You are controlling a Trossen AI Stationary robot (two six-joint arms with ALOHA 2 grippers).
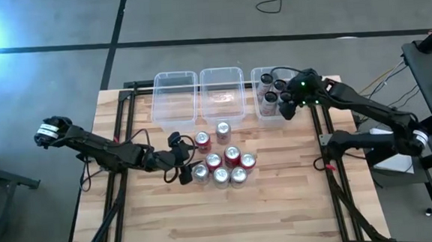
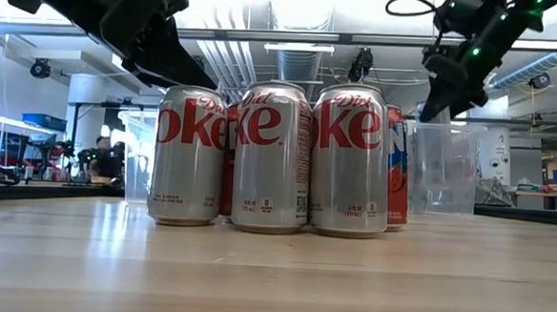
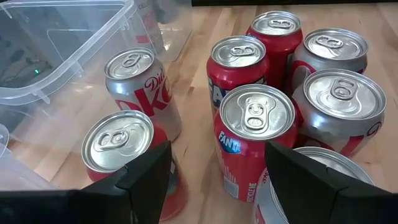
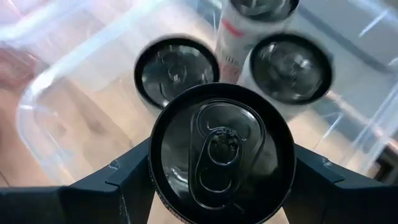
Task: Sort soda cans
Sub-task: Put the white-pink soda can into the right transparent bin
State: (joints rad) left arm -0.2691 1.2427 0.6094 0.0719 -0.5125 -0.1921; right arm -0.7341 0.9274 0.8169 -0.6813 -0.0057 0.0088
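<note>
Table (image 1: 177,221): pale wood planks, carrying three clear bins in a row along the far edge.

Left bin (image 1: 175,93) and middle bin (image 1: 222,90): empty.

Right bin (image 1: 267,95): toward the far right corner; holds dark-topped cans (image 4: 177,71), all upright, long axis vertical, tops facing up.

Black can (image 4: 221,152): upright, top up, clamped between the fingers of the right gripper (image 1: 288,101), which sits over the right bin.

Cluster of cans (image 1: 222,165): near the table's middle, just in front of the bins; red and silver-bodied, every one standing upright with silver top up. In the low view three silver cans (image 2: 271,156) stand side by side at the front, touching or nearly so, with a red can (image 2: 397,167) behind them at the right.

Separate pair: red can (image 1: 202,140) and silver can (image 1: 222,129), between cluster and bins, upright.

Left gripper (image 1: 179,164): at the cluster's left side, fingers spread, holding nothing; a red can (image 3: 252,143) stands just ahead between them.
</note>
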